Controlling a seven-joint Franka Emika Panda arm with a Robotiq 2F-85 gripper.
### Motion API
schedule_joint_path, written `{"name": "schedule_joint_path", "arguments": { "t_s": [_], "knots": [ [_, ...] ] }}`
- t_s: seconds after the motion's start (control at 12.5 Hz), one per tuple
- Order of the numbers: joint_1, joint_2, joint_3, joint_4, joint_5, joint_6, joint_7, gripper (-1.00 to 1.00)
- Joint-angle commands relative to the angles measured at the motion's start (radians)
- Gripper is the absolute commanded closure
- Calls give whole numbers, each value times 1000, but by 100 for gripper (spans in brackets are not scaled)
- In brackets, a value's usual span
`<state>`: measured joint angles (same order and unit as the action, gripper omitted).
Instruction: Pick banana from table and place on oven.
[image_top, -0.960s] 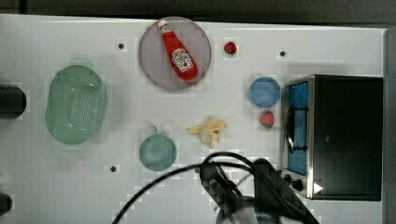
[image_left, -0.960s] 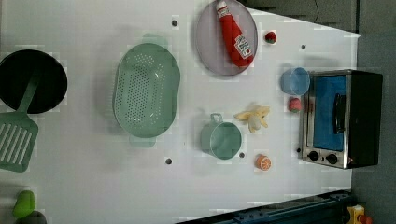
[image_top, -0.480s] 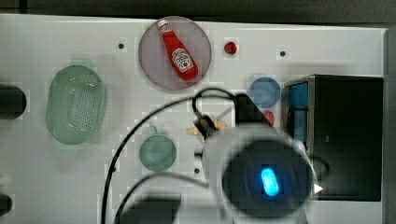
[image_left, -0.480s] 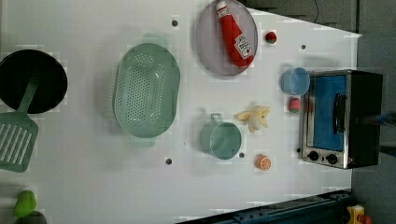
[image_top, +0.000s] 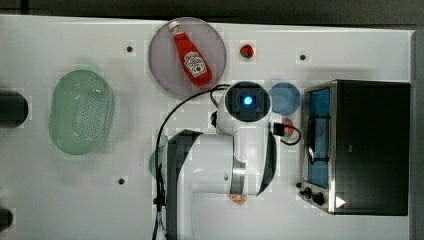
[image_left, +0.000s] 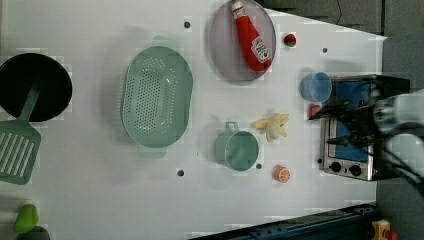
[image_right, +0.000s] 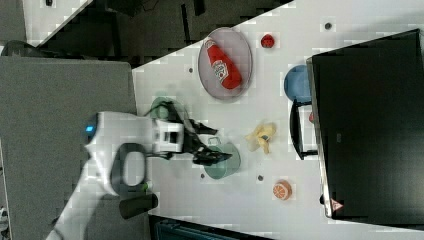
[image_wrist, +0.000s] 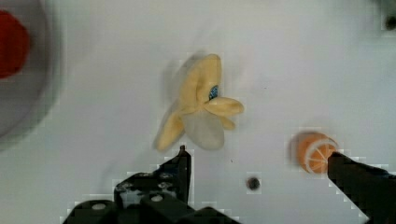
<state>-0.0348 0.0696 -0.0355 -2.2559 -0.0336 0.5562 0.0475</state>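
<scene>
The banana (image_wrist: 201, 109), pale yellow with splayed peel strips, lies on the white table (image_left: 100, 200) between the teal mug and the oven (image_right: 370, 125). It also shows in the left view as the banana (image_left: 271, 126) and in the right view as the banana (image_right: 261, 136). My gripper (image_wrist: 257, 155) hangs open above the table with nothing between its fingers. The banana sits just beyond one fingertip (image_wrist: 183, 154), apart from it. In the top view my arm (image_top: 247, 102) covers the banana, with the oven (image_top: 370, 145) to the top view's right of it.
An orange slice (image_wrist: 314, 151) lies by my other finger. A teal mug (image_left: 237, 149), green colander (image_left: 157, 97), grey plate (image_top: 165, 62) with a ketchup bottle (image_top: 191, 54), blue cup (image_top: 286, 97) and strawberry (image_top: 246, 50) stand around. A black pan (image_left: 47, 75) and green spatula (image_left: 17, 150) sit at the left view's left.
My arm has swept in from the top view's bottom edge and now hangs over the banana. The gripper stays open. No object on the table has moved.
</scene>
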Motion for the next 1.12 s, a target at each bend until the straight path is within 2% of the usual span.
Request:
{"name": "schedule_joint_path", "arguments": {
  "t_s": [0.08,0.4,0.88,0.96,1.12],
  "knots": [
    [14,-25,-6,-45,5,140,23,-100],
    [14,80,-2,-162,5,372,23,-100],
    [17,257,5,-169,6,527,23,-100],
    [17,274,6,-169,6,544,23,-93],
    [17,287,13,-171,6,562,23,-43]
  ]
}}
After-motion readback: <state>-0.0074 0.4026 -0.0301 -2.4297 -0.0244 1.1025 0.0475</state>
